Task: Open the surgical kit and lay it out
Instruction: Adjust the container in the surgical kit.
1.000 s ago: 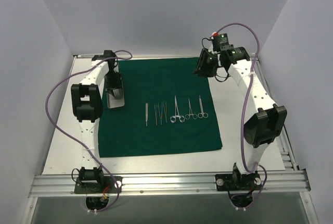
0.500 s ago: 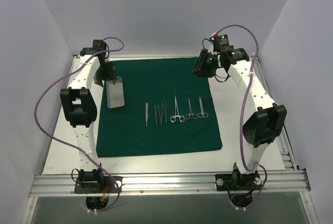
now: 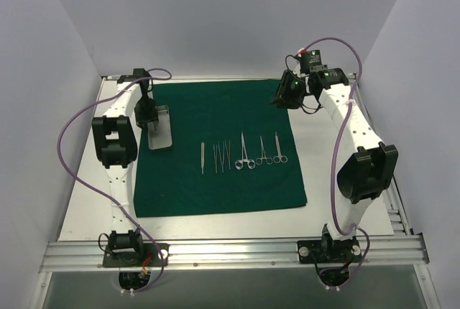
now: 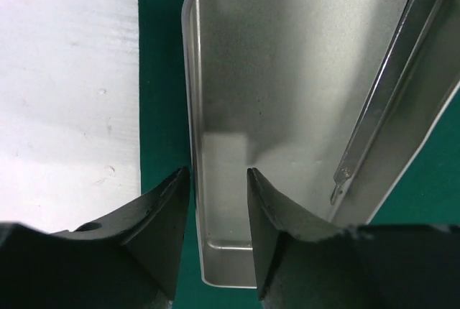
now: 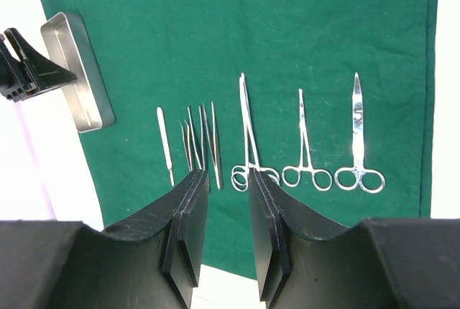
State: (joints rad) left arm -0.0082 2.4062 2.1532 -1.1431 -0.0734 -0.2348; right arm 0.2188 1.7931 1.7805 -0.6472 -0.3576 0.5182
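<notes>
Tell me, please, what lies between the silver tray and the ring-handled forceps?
A slim straight tool and a cluster of tweezers, on the green cloth; clearest in the right wrist view.

From high at the near edge we overlook the whole table (image 3: 80, 215). Our left wrist view sits close above the tray (image 4: 287, 72); our right, higher, spans cloth (image 5: 287, 21) and tray.

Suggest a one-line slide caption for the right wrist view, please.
Open right gripper above the dark green cloth drape, slender steel instruments laid in a row beside the small rectangular silver tray.
</notes>
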